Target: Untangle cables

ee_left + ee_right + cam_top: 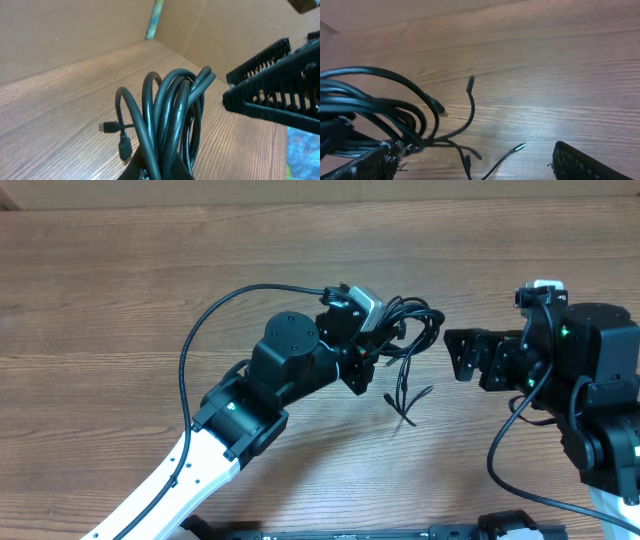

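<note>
The cables (pixel 410 320) are a bundle of thin black loops lifted off the wooden table at centre. My left gripper (pixel 372 345) is shut on the bundle's base; in the left wrist view the loops (pixel 170 110) rise out of its jaws (pixel 162 172). Loose plug ends (pixel 400 395) hang in the air above the table. My right gripper (pixel 455 355) is open and empty just right of the bundle, facing it. In the right wrist view (pixel 470 161) the loops (pixel 380 105) lie close to its left finger, and a silver-tipped end (pixel 520 146) lies between the fingers.
The left arm's own thicker black wire (pixel 200 330) arcs over the table at the left. Cardboard walls (pixel 75 35) stand at the table's far edge. The right gripper's fingers (pixel 270 85) fill the right of the left wrist view.
</note>
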Robot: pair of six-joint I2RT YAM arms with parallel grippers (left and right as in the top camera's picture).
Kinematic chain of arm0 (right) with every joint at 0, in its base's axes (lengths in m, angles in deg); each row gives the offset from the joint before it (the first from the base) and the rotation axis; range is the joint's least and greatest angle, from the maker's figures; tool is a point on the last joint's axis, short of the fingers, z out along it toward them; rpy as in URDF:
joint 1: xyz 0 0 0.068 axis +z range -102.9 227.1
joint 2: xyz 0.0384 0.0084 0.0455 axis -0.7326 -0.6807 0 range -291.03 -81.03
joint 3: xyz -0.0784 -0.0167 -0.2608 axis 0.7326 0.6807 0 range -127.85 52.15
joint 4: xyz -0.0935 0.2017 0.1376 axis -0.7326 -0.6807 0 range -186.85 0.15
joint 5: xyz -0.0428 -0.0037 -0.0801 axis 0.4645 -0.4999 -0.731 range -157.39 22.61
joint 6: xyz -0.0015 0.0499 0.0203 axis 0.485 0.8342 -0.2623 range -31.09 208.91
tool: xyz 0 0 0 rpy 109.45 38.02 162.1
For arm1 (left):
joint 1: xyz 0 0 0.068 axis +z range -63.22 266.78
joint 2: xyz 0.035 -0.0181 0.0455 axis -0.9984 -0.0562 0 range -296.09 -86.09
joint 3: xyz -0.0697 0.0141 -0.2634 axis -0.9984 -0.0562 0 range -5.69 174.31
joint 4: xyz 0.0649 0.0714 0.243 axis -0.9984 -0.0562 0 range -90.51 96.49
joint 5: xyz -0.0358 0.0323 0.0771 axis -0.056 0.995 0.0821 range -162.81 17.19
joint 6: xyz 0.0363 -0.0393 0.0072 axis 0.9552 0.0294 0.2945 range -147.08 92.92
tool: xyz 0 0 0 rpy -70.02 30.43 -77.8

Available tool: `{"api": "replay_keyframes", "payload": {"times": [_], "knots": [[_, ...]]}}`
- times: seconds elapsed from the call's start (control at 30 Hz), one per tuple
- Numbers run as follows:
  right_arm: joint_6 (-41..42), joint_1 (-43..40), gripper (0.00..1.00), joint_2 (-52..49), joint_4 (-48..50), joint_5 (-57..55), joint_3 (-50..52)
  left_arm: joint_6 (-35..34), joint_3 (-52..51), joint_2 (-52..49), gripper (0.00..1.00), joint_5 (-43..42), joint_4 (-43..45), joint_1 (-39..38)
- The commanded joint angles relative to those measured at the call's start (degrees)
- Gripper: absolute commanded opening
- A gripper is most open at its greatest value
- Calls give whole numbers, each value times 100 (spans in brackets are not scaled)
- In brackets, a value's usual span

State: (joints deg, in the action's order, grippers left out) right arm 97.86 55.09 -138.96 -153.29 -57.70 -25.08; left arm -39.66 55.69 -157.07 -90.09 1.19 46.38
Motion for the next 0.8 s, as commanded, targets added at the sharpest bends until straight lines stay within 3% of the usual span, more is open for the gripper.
{"api": "replay_keyframes", "payload": {"times": [0.0, 0.77], "knots": [[-28, 20, 95, 4, 160, 72, -4, -142, 70, 122, 4, 15, -2, -11], [-33, 20, 96, -2, 466, 20, -4, -140, 70, 125, 4, -855, 173, -13]]}}
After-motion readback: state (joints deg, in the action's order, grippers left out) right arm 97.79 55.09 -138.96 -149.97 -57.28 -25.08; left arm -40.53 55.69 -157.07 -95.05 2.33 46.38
